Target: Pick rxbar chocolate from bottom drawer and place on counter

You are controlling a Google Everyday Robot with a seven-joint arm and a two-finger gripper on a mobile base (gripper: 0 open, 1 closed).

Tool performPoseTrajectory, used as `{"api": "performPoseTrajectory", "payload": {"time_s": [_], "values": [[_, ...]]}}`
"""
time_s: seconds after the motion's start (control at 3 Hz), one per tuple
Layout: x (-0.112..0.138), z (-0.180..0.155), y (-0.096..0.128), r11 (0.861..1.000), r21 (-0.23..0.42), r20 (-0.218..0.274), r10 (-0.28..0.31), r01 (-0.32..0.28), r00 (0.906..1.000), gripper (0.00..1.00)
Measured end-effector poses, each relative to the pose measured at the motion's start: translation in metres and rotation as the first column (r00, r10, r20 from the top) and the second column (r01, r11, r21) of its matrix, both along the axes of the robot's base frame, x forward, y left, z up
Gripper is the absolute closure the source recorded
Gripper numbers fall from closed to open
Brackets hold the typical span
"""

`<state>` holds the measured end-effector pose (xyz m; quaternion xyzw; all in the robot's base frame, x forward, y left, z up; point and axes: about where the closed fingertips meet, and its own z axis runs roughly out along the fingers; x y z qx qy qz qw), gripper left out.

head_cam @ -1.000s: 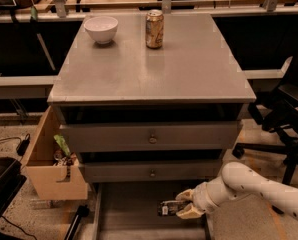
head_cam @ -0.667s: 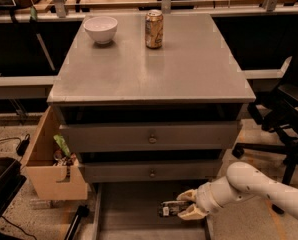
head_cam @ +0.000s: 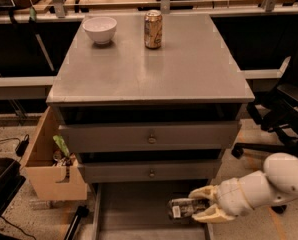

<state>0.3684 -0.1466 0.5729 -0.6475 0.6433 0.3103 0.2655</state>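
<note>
The two cream fingers (head_cam: 205,192) are clamped on the rxbar chocolate (head_cam: 181,208), which sits at the right side of the open bottom drawer (head_cam: 134,209), low in the frame. The gripper (head_cam: 196,207) belongs to an arm (head_cam: 269,181) extending toward the lower right edge. Higher up, the grey tabletop (head_cam: 154,69) carries a white bowl (head_cam: 99,29) and a gold can (head_cam: 153,29).

Gripper (head_cam: 194,207) clamps rxbar chocolate (head_cam: 180,208) at open bottom drawer (head_cam: 134,211) (right side).
</note>
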Motion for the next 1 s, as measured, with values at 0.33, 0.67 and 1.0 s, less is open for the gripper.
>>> {"api": "performPoseTrajectory", "payload": {"time_s": [0.33,0.67,1.0], "values": [[-0.003,0.083,-0.035,0.995,0.055,0.053,-0.088,0.086,0.9947,1.0],[0.016,0.153,-0.068,0.975,0.104,0.123,-0.207,0.195,0.9705,1.0],[0.037,0.206,-0.096,0.931,0.195,0.192,-0.344,0.308,0.9189,1.0]]}}
